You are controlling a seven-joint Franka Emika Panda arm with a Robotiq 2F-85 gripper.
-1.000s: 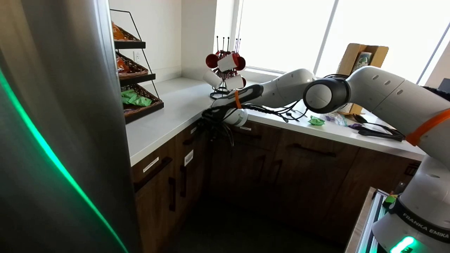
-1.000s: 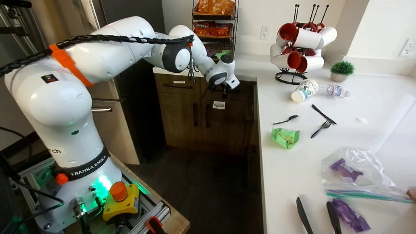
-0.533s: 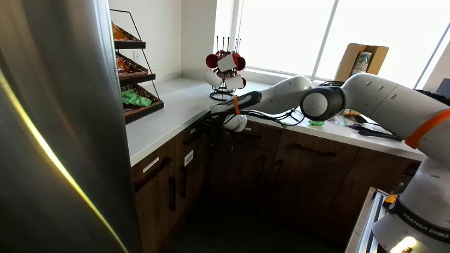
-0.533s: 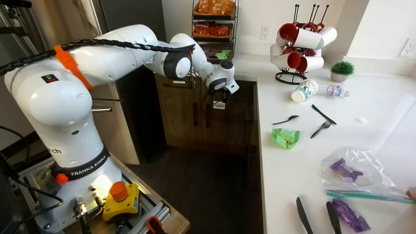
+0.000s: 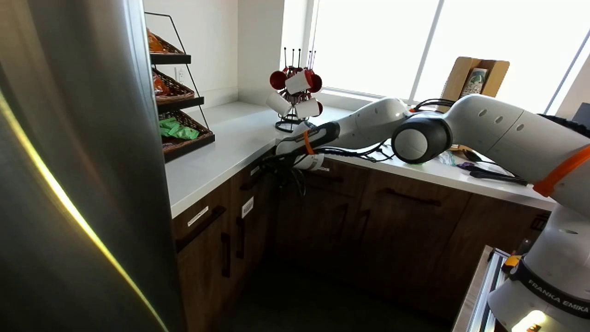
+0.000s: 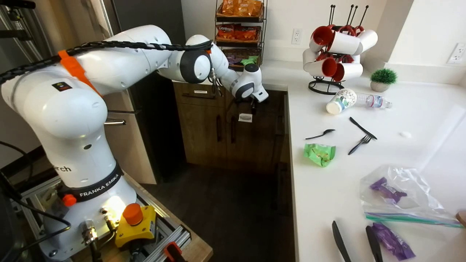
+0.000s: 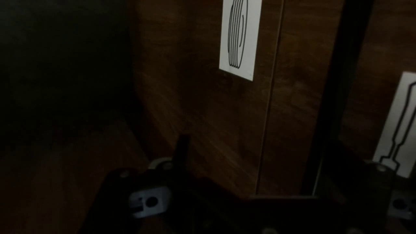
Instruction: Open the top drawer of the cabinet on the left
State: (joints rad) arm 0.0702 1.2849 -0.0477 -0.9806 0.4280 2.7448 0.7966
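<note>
Wrist view: gripper [image 7: 272,143] has its fingers [image 7: 182,149] spread well apart, nothing held. Dark bar handle [image 7: 341,74] runs between them, closer to the finger on that view's right side; too dark to tell whether it's actually inside the gap. Top drawer [image 7: 304,74] is the front with that handle, next to the door [image 7: 198,97] wearing the plate sticker [image 7: 242,35]; it sits under the counter [image 5: 221,143] near the corner, flush with the cabinet [image 5: 203,286], not pulled out.

Changed: base light [image 6: 114,209] was green a second ago, yellow half a second ago, yellow now. Arm [image 6: 138,60] dipped over that first half second; in an exterior view its wrist [image 6: 251,78] is now back up slightly. Drawer front hasn't budged.

Meaning, as I judge it: small height fixes to line up on the handle, pull not begun, task early. Next calls for getting both fingers around the bar, squeezing, then backing straight away. Risk: squeezing off-centre, or a fingertip bumping the drawer face.
</note>
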